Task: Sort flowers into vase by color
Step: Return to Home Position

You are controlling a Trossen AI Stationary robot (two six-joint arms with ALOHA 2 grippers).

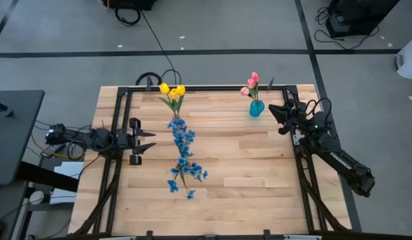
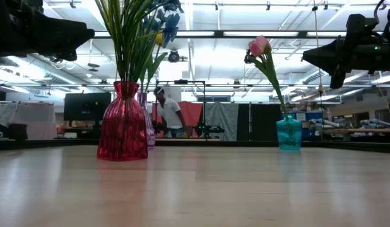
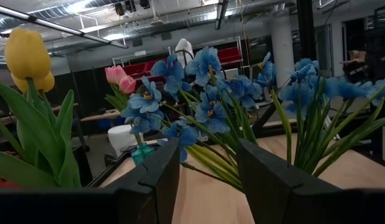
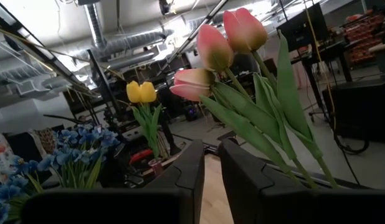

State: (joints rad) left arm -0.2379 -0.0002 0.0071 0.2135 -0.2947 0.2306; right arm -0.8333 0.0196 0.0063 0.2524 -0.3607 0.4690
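blue flowers [image 1: 183, 150] stand upright in the red vase [image 2: 122, 129] mid-table, just inward of the left gripper [image 1: 151, 140], empty, fingers apart; right gripper [image 1: 275, 117], slightly parted, hangs by the pink tulips [image 1: 251, 85].

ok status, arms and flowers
Left gripper open, empty, far left; right gripper empty, near pink tulips. Blue flowers in red vase. Nothing in the way.

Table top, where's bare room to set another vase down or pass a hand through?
The widest bare patch of the table lies between the blue flowers and the right arm, in front of the teal vase. It is crowded between the left gripper and the blue flowers, and where the teal vase stands by the right gripper.
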